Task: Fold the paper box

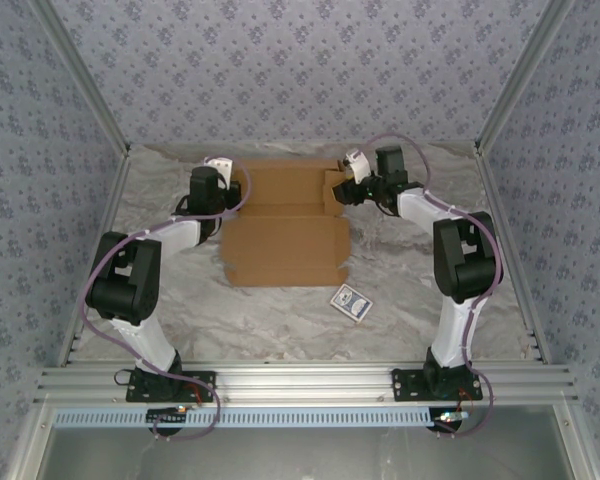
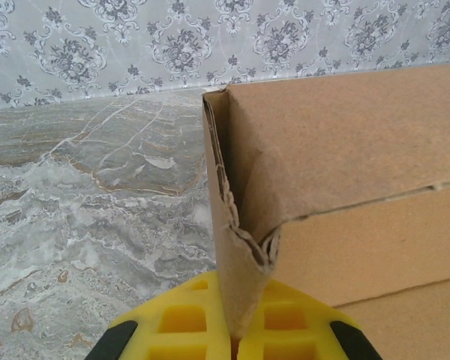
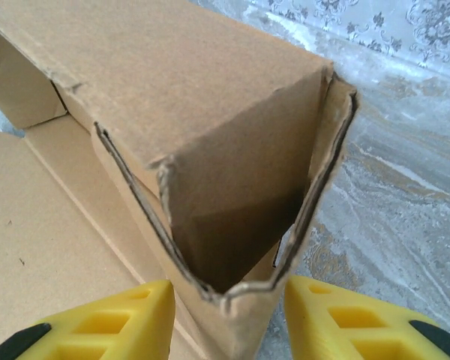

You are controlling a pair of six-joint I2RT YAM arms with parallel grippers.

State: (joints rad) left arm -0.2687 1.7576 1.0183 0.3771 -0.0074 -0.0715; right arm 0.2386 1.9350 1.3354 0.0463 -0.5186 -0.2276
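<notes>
Brown cardboard paper box point(image 1: 285, 240), mid-table toward the far side: far wall raised, near panel flat on the table point(image 1: 270, 325). Left gripper point(image 2: 236, 304) clamped on the box's left end flap; right gripper point(image 3: 229, 300) with fingers apart, straddling the right end flap and apparently not pinching it. Handling advice: close the right on its flap, then turn both ends inward evenly, keeping creases square so the raised wall neither twists nor tears.
</notes>
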